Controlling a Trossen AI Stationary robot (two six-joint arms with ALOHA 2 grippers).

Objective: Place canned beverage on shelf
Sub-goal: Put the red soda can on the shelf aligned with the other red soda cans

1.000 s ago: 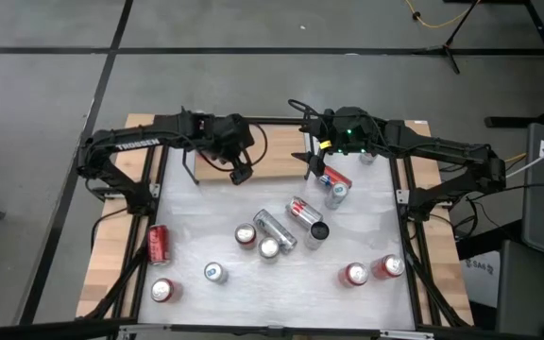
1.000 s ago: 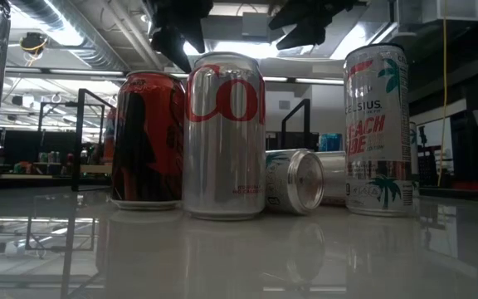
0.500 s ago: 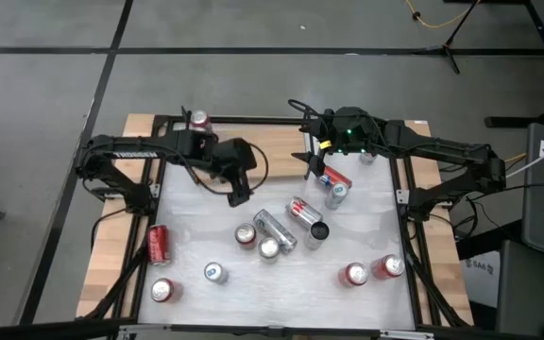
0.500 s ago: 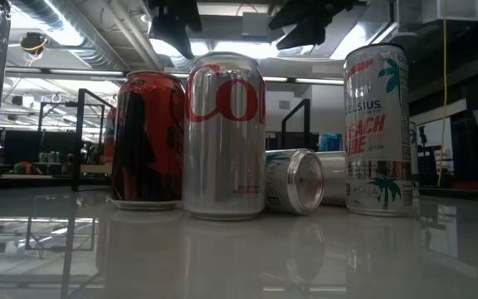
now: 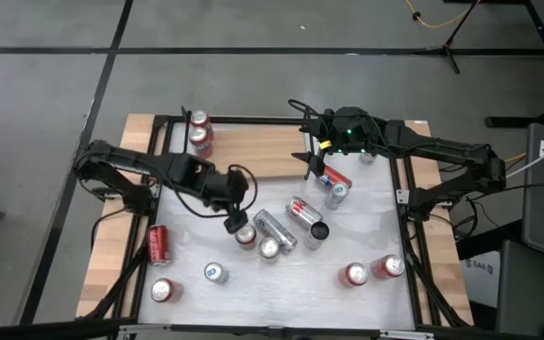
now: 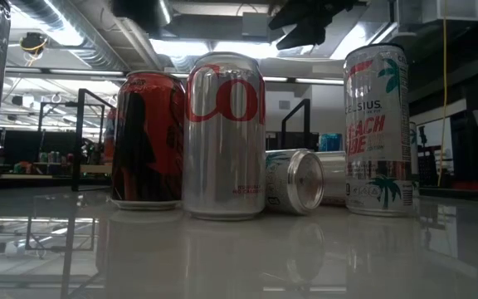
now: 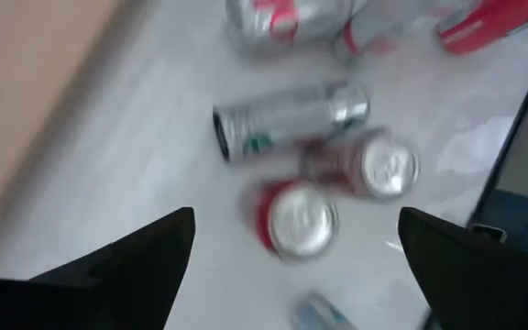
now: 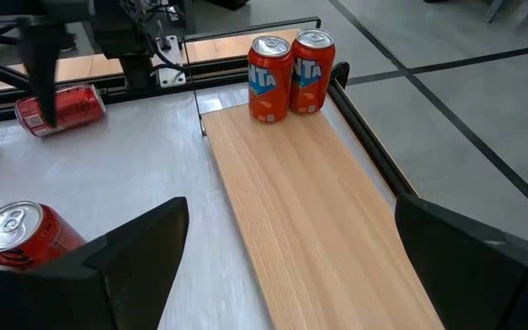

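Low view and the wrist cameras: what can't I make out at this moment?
- Low view: shelf hidden behind the silver can and neighbours; grippers cut off by the top edge.
- Left wrist view: labels on the upright cans blurred.
- Right wrist view: the two orange cans only partly readable.

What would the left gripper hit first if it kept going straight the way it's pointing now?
Most likely the upright red can, centered between the open fingers of the left gripper, with a silver-topped can just beyond it. Depth is unclear in the blurred wrist view.
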